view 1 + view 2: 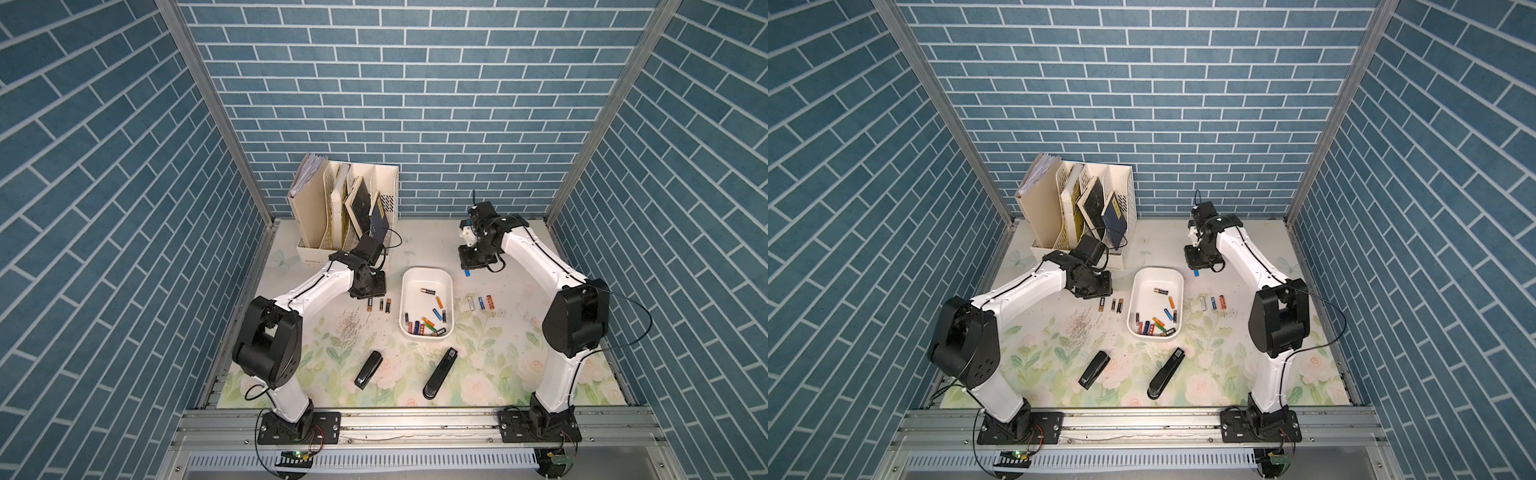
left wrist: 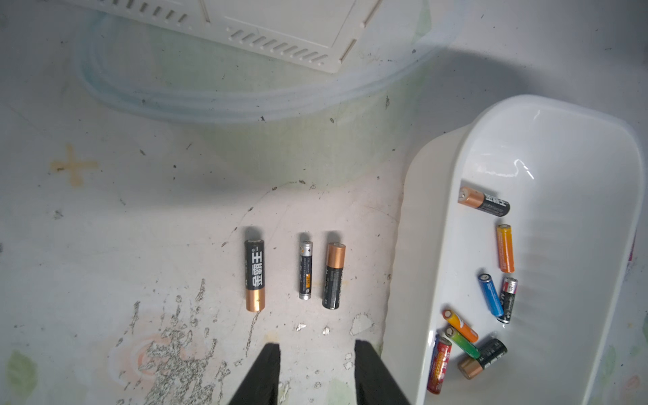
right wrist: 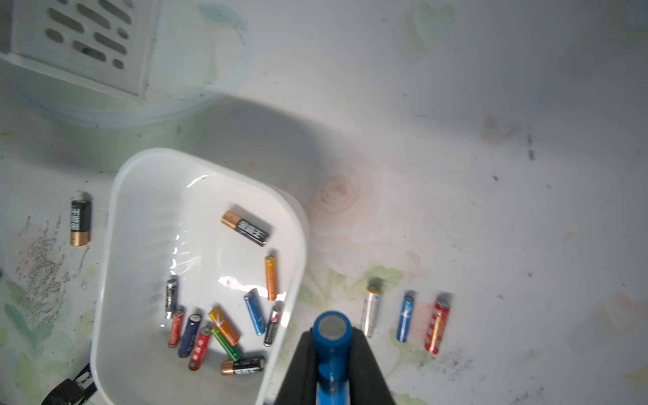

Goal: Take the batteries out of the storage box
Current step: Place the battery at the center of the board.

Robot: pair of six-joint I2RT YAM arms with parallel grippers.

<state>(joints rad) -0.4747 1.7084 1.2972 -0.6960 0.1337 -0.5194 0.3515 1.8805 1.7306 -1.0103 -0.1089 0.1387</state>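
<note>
While my right fingers (image 3: 363, 354) clamp a blue battery (image 3: 332, 329), label unreadable, my left fingers (image 2: 364, 357) stand apart. Beside the storage box (image 2: 420, 245), a black-gold battery (image 2: 254, 275) reads 金霸王.

A cream file organizer (image 1: 306, 220) is standing just left of the frame's centre in a top view, holding leaning books (image 1: 360, 198). A shorter black stapler (image 1: 368, 369) and a longer black stapler (image 1: 440, 372) are lying apart in the lower middle, on the floral table cover (image 1: 498, 374).

Both top views look down from high at the front; both wrist cameras sit close, sharing the box (image 2: 561, 140).
</note>
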